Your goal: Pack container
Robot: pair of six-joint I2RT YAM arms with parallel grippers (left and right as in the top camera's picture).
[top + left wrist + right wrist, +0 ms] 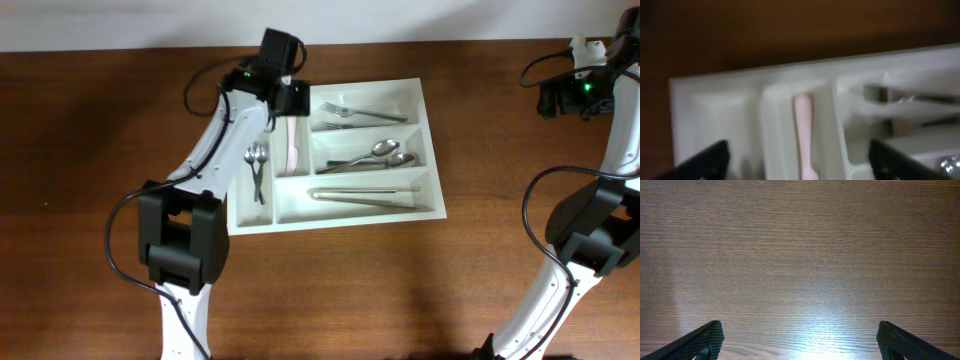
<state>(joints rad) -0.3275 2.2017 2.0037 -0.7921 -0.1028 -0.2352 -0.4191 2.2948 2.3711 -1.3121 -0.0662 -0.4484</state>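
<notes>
The container is a white cutlery tray in the middle of the table. Its two narrow compartments hold small spoons and a pink-handled utensil. Forks, spoons and tongs lie in the three long ones. My left gripper hovers over the tray's top left corner. In the left wrist view it is open, its fingers wide either side of the pink-handled utensil, which lies loose in its slot. My right gripper is open over bare wood at the far right.
The tray wall and a fork show blurred in the left wrist view. The right wrist view shows only wood tabletop between the open right gripper's fingers. Both arm bases stand at the table's front edge.
</notes>
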